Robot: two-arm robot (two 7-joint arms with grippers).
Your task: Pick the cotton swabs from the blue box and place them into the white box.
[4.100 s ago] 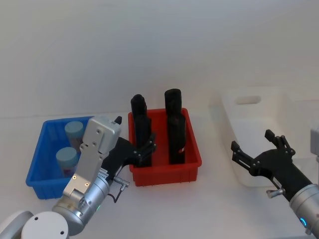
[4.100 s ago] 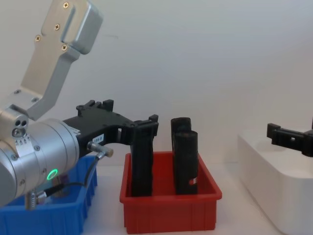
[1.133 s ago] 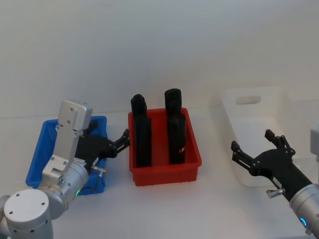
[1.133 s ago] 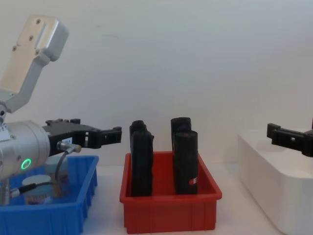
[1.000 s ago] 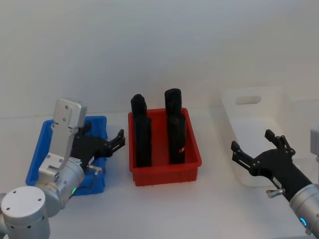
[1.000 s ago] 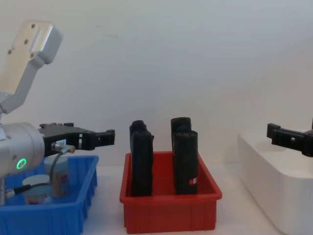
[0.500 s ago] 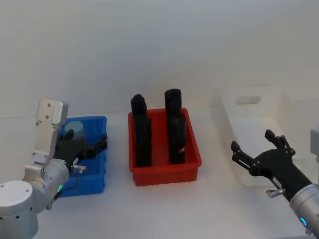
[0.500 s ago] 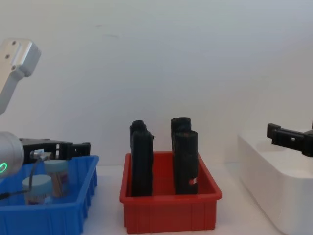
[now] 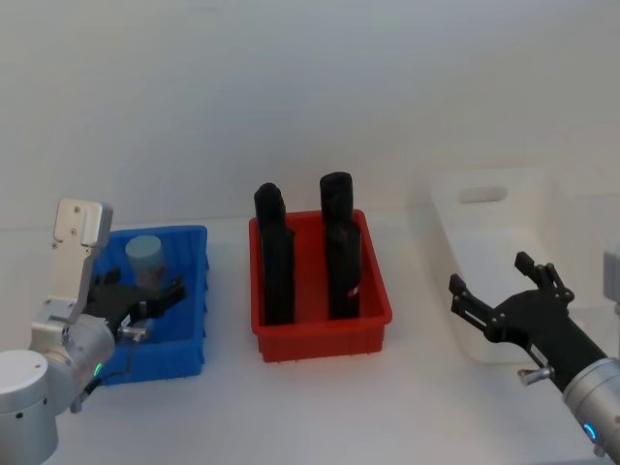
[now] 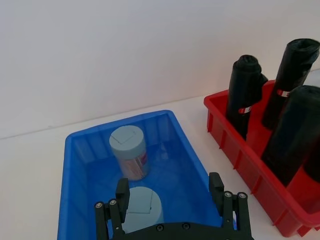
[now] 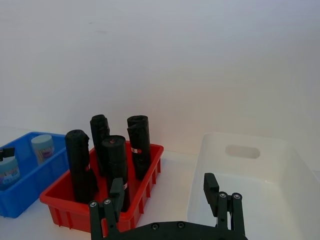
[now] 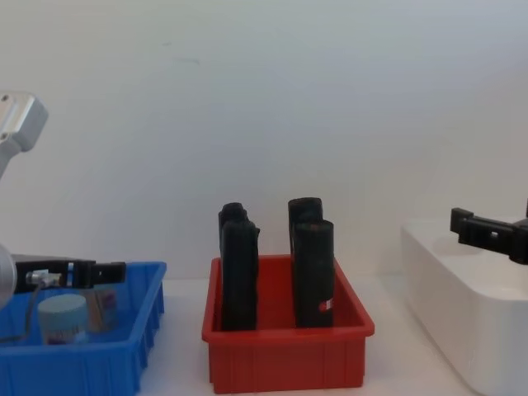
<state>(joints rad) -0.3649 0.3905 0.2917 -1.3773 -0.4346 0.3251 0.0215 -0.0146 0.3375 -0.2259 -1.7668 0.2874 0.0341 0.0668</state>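
Observation:
Two cotton swab jars stand in the blue box (image 10: 70, 165): a far jar (image 10: 130, 154) and a near jar (image 10: 143, 209). In the head view the far jar (image 9: 145, 257) rises above the blue box (image 9: 172, 233) at the left. My left gripper (image 10: 169, 186) is open over the box's near end, with the near jar just inside one finger and nothing gripped. From the chest its tip (image 12: 106, 271) hangs above the jars (image 12: 63, 318). At the right, my right gripper (image 9: 489, 273) hovers open and empty just before the white box (image 9: 489, 237).
A red bin (image 9: 325, 329) with several upright black rolls (image 9: 341, 247) stands between the blue box and the white box. Bare white table lies in front of all three, and a white wall is behind.
My left arm has swung left, from in front of the red bin to over the blue box, and dropped lower. The right arm and the jars have not moved.

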